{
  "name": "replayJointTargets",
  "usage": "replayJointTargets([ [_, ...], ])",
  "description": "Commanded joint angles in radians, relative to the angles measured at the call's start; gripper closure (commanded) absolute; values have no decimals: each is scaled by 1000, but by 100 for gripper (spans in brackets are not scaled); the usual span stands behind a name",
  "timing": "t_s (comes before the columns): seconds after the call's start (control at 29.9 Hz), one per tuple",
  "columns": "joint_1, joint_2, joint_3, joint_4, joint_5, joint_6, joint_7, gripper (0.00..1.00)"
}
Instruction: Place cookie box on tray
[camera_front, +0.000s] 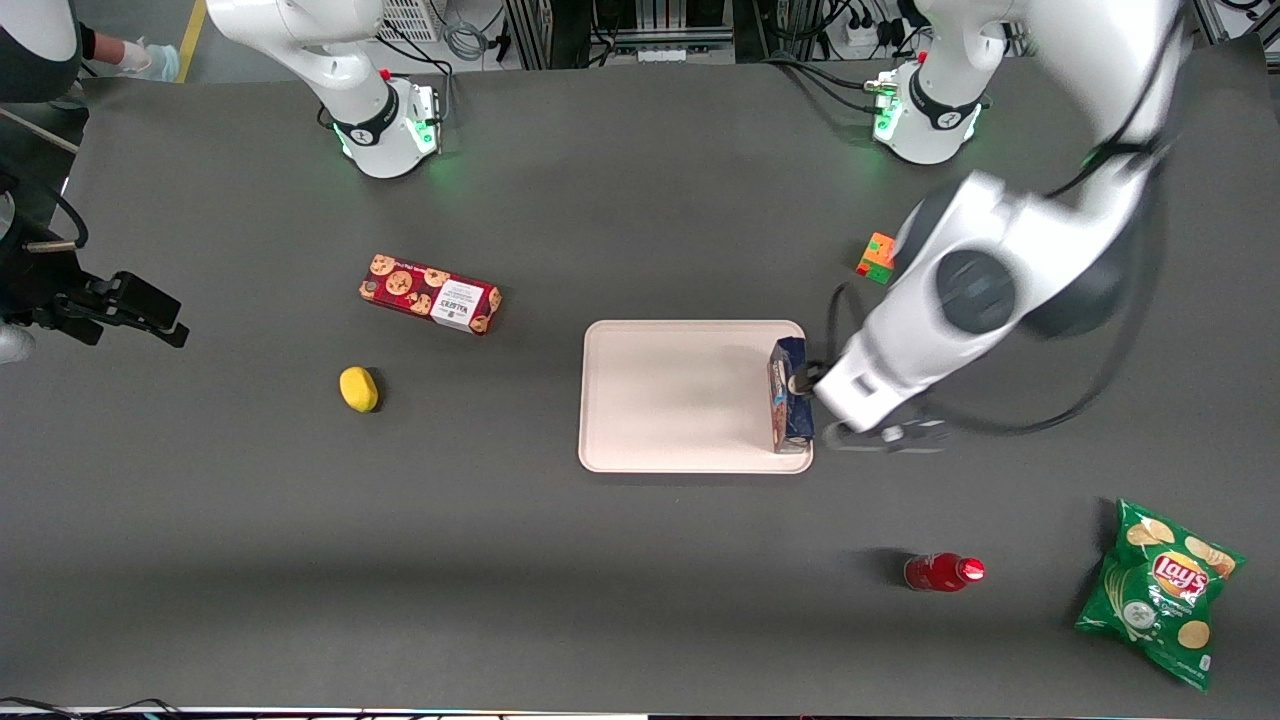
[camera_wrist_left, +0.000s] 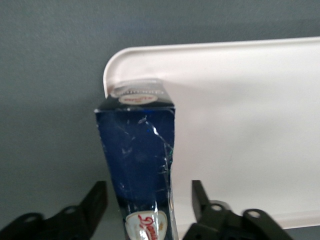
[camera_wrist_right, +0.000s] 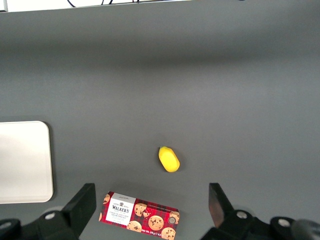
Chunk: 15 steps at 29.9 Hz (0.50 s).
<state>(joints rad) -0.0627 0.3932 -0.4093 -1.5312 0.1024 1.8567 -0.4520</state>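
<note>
The cookie box is a dark blue carton. It lies on its narrow side on the tray, along the tray's edge at the working arm's end. In the left wrist view the cookie box runs between my fingers, with the tray beside it. My left gripper is at the box's upper part. The gripper is open: its fingers straddle the box with a gap showing on each side.
A longer red cookie box and a yellow lemon lie toward the parked arm's end. A colour cube sits by the working arm. A red bottle and a green chip bag lie nearer the front camera.
</note>
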Motion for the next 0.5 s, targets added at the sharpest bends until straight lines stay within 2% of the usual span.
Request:
replayJointTargets([
  [0.0, -3, -82, 76, 225, -18, -299, 76, 0],
  [0.13, 1, -118, 150, 391, -29, -518, 156, 0],
  [0.23, 3, -155, 228, 443, -30, -655, 268, 0],
  [0.37, 4, -246, 361, 409, -32, -714, 461, 0],
  [0.47, 6, -341, 457, 269, -35, -688, 613, 0],
])
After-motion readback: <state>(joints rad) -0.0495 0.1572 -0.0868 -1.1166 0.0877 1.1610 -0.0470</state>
